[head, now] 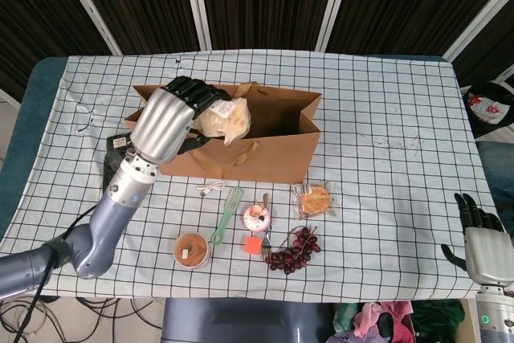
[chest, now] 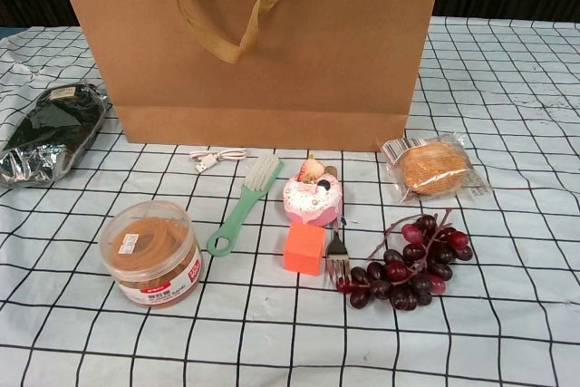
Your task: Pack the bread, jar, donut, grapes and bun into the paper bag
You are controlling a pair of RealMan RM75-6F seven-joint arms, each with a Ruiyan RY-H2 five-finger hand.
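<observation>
The left hand grips the wrapped bun directly over the paper bag's open mouth, toward the tabletop's far edge; the right hand idles, holding nothing, fingers spread.

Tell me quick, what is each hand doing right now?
Left hand: holding the wrapped bread over the open paper bag.
Right hand: open, holding nothing, at the table's edge.

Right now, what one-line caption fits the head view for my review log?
Left hand holds the wrapped bread over the open paper bag; jar, donut, grapes and bun wait in front.
</observation>
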